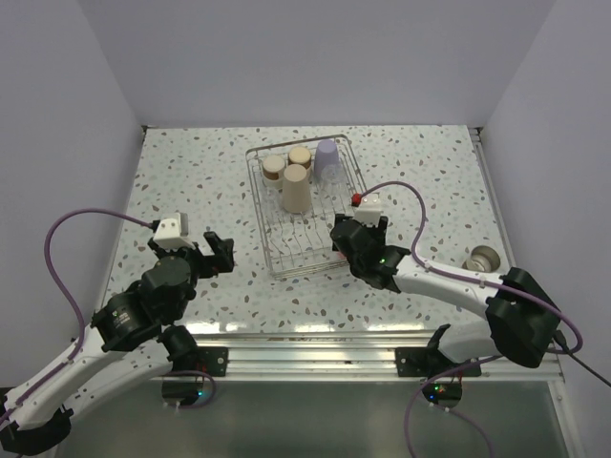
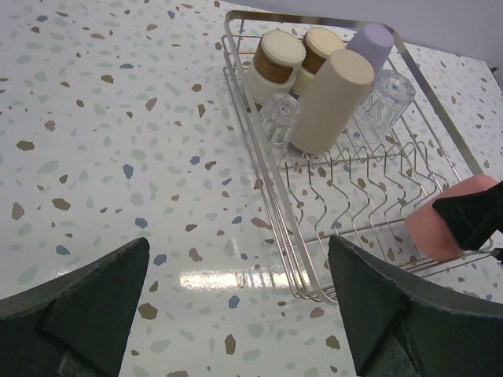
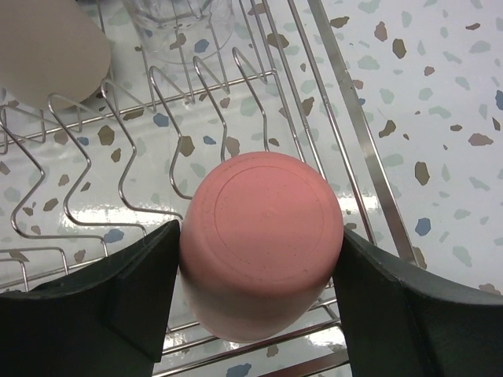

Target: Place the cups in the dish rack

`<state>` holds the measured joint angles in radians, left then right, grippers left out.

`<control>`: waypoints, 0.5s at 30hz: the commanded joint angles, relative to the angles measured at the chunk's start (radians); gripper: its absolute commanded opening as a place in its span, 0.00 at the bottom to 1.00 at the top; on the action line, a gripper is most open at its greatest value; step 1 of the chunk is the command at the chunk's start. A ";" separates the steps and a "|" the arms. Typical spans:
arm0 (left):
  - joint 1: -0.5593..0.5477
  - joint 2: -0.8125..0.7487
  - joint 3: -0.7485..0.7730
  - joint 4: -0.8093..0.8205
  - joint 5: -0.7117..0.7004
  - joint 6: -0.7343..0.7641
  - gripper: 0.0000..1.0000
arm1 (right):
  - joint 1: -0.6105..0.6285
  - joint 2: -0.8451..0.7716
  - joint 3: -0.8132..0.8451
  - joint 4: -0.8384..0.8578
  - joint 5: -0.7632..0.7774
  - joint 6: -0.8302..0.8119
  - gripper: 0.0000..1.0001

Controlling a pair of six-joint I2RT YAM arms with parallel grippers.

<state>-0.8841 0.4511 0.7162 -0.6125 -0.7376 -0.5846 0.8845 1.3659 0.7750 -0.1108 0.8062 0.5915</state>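
Note:
The silver wire dish rack (image 1: 256, 205) stands mid-table. At its far end are a beige tumbler (image 1: 296, 189), two cream cups with brown bands (image 1: 275, 168), a lavender cup (image 1: 327, 157) and two clear glass cups (image 2: 279, 118). My right gripper (image 1: 346, 246) is opening around a salmon-pink cup (image 3: 263, 236), bottom towards the camera, just over the wires at the rack's near right corner (image 3: 355, 110). The pink cup also shows in the left wrist view (image 2: 440, 228). My left gripper (image 1: 215, 250) is open and empty over the table, left of the rack (image 2: 267, 169).
A steel cup (image 1: 482, 257) lies on the table at the right, beside my right arm. White walls close the table at the back and on both sides. A metal rail runs along the near edge.

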 commanded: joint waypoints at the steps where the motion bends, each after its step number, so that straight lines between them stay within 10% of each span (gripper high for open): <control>1: 0.000 -0.006 0.035 0.002 -0.020 -0.015 0.98 | 0.022 0.030 0.038 -0.023 0.044 -0.010 0.74; 9: 0.000 -0.014 0.034 0.000 -0.019 -0.015 0.98 | 0.034 0.027 0.055 -0.041 0.048 -0.015 0.98; 15: -0.001 -0.019 0.034 0.003 -0.019 -0.015 0.98 | 0.045 -0.024 0.072 -0.079 0.077 -0.015 0.98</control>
<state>-0.8841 0.4427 0.7162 -0.6163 -0.7376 -0.5846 0.9180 1.3567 0.8028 -0.1699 0.8223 0.5743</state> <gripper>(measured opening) 0.983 0.983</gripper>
